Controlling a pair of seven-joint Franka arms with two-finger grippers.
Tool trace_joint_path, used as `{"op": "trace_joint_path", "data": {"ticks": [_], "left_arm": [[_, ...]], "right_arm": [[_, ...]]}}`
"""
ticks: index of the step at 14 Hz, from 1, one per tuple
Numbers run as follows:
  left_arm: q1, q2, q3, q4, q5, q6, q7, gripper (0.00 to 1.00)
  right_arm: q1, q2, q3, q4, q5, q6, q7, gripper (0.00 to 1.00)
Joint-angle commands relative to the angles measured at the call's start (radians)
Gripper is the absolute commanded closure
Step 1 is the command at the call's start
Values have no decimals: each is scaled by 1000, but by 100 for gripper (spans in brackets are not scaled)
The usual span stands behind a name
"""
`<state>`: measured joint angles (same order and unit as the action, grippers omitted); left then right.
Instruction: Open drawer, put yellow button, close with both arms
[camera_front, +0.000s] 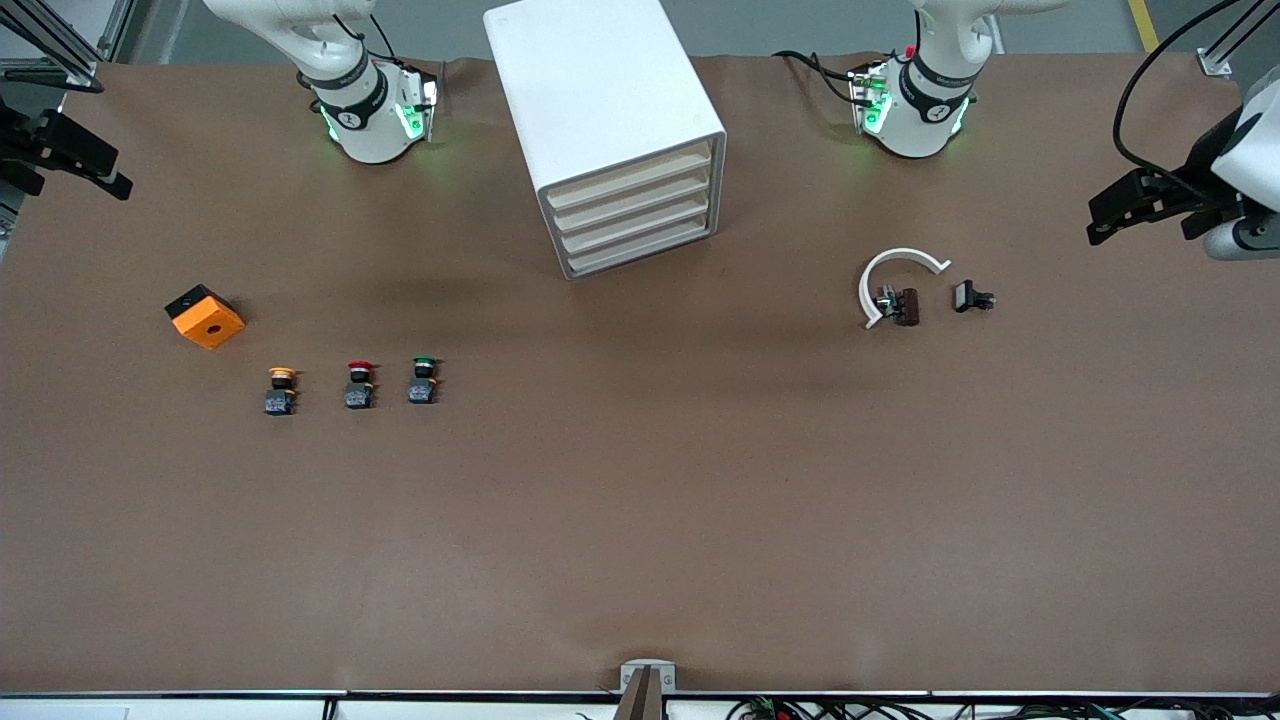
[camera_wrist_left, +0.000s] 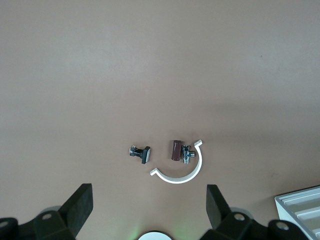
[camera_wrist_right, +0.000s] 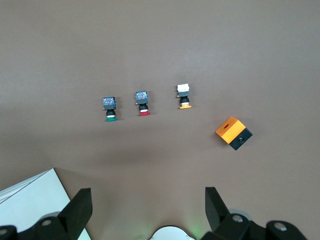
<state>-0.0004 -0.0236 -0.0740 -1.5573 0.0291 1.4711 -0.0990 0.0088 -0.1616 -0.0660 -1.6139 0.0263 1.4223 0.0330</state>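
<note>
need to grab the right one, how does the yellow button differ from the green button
The yellow button has a yellow-orange cap; the green button has a green one. The yellow button ends the row beside the orange block; the green button ends it toward the cabinet. Both have dark bodies.

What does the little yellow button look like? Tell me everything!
The yellow button is a small push switch with a round yellow-orange cap on a black and grey body. It lies on the brown table toward the right arm's end, first in a row with the red button and green button. Nothing touches it.
</note>
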Motion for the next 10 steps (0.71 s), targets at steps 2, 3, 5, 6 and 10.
{"op": "trace_joint_path", "data": {"ticks": [2,3,5,6,10], "left_arm": [[-6,46,-4,13,0,23,-10,0],[-6,54,-6,13,0,28,-10,0],[-12,56,-6,13,0,32,-10,0],[-13,56,-7,13,2,37,-10,0],[-26,65,-7,9,2,52,-10,0]], "right_arm": [[-1,-27,-2,-21,-2,1,-4,0],[-1,-27,-2,-21,-2,1,-15,0],[-3,-26,-2,-21,-2,1,-39,0],[-3,-26,-2,-21,-2,1,-39,0],[-1,-26,-2,-21,-2,1,-39,0]]}}
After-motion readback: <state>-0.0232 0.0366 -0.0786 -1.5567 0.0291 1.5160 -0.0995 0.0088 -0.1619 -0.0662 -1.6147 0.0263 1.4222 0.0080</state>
